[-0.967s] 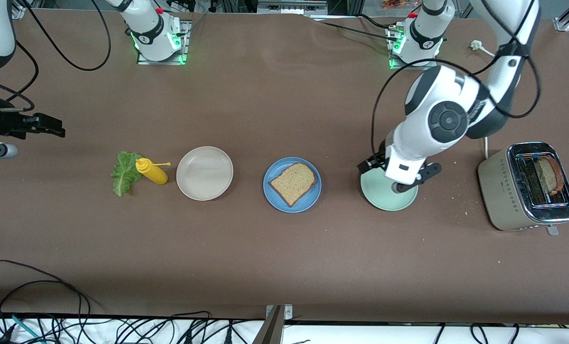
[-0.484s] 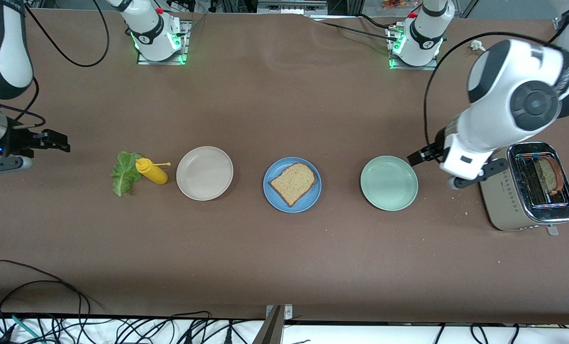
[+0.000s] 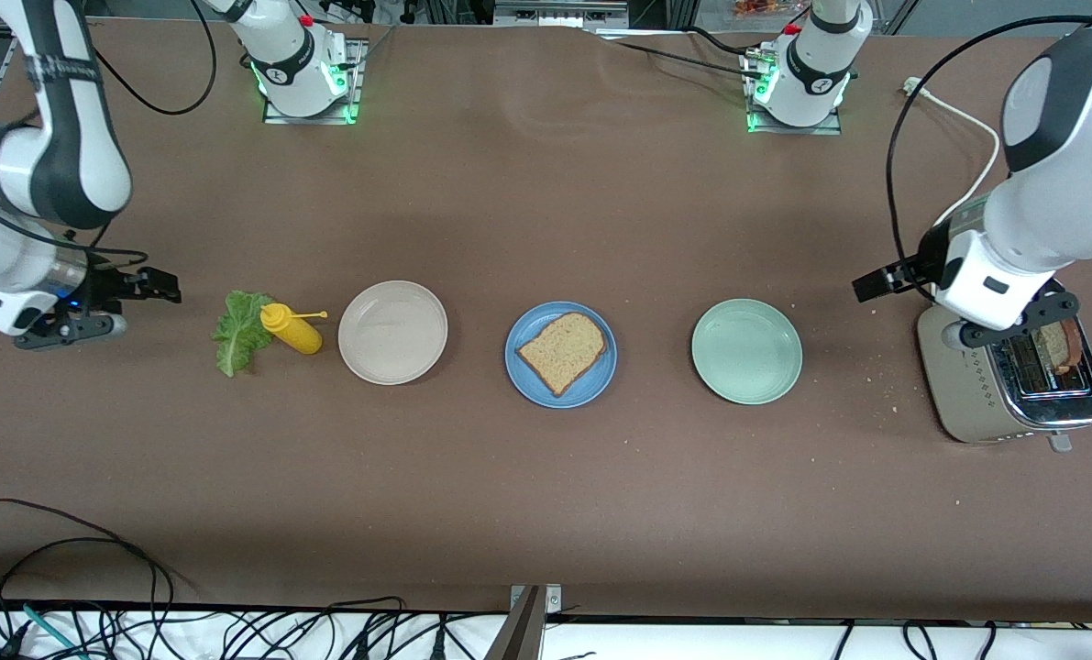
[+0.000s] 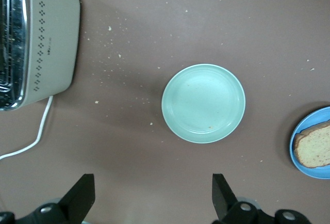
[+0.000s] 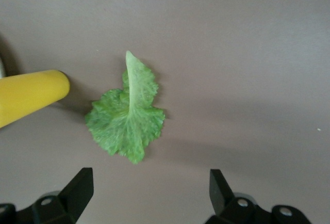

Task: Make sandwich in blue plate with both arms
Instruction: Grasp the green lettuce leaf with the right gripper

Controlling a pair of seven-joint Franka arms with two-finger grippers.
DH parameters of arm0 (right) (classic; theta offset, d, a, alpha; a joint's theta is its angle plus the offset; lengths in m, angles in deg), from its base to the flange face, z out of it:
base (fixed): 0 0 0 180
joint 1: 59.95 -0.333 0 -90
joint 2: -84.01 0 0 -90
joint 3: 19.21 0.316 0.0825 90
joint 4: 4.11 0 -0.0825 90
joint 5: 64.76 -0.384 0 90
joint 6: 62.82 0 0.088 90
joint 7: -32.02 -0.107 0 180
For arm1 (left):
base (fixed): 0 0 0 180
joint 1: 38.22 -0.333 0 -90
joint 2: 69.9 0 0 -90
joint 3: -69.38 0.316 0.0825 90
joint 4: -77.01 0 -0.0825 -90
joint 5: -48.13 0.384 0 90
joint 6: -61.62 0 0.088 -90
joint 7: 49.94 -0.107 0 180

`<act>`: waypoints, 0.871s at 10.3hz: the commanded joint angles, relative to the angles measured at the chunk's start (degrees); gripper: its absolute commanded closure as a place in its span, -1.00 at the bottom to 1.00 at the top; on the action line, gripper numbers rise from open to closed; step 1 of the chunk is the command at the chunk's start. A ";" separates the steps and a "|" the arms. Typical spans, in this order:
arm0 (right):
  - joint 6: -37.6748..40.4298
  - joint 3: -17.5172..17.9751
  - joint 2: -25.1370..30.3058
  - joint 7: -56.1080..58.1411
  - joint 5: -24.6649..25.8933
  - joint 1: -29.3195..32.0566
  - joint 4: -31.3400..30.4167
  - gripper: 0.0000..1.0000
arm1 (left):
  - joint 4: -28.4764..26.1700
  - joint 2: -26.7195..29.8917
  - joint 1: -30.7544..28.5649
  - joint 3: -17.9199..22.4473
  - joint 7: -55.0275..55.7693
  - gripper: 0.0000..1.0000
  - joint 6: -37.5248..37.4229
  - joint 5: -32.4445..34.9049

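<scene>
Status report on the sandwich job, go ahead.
Left gripper open over toaster; right gripper open near lettuce leaf. One bread slice on round blue plate.

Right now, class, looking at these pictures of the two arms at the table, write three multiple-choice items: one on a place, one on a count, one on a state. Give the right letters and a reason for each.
1. Where does the bread slice outside the toaster lie?
A. on the blue plate
B. on the mint-green plate
C. on the beige-white plate

2. How many plates are on the table?
A. two
B. three
C. four

3. How are the fingers of the right gripper?
A. shut on the lettuce leaf
B. shut on the yellow bottle
C. open, holding nothing

Answers:
1. A, the slice rests on the blue plate, between the other two plates.
2. B, beige-white, blue and mint-green plates stand in a row.
3. C, the right wrist view shows the fingers spread apart, clear of the leaf lying flat on the table.
</scene>
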State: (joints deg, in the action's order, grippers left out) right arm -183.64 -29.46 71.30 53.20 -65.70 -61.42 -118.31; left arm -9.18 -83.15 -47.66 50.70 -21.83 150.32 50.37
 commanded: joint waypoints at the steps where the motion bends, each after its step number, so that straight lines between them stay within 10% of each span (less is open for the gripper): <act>1: -8.88 0.14 -4.84 2.02 -1.34 0.41 -3.83 -1.00 | 0.06 1.03 -3.46 -0.47 -7.17 -1.00 -1.86 1.45; 5: -25.48 0.49 -9.16 2.81 -3.09 0.50 -11.03 -1.00 | -0.03 1.03 -4.70 -0.47 -9.74 -1.00 -2.92 1.45; 9: -26.04 1.29 -12.67 7.98 -14.05 0.50 -11.23 -1.00 | -0.03 0.86 -4.70 -0.39 -9.74 -1.00 -2.92 1.45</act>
State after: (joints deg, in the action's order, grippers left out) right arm -208.59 -28.92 59.83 56.43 -72.99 -61.43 -129.34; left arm -9.18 -82.94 -51.93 50.64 -30.16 148.28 50.38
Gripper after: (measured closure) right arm 0.000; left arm 0.000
